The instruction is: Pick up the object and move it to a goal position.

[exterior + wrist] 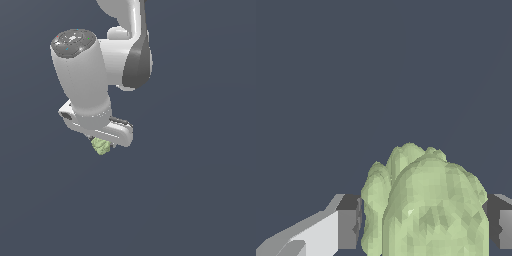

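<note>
The object (101,146) is a small pale yellow-green lumpy blob. In the exterior view it sits just under the white gripper (103,144), mostly covered by the hand. In the wrist view the object (426,205) fills the space between the two dark finger pads (349,222), which press on it from both sides. The gripper (423,225) is shut on the object. Whether the object rests on the floor or hangs above it cannot be told.
A plain dark grey-blue floor (200,200) surrounds the arm in both views. The white arm's big links (82,75) stand over the gripper in the exterior view. No goal marker shows.
</note>
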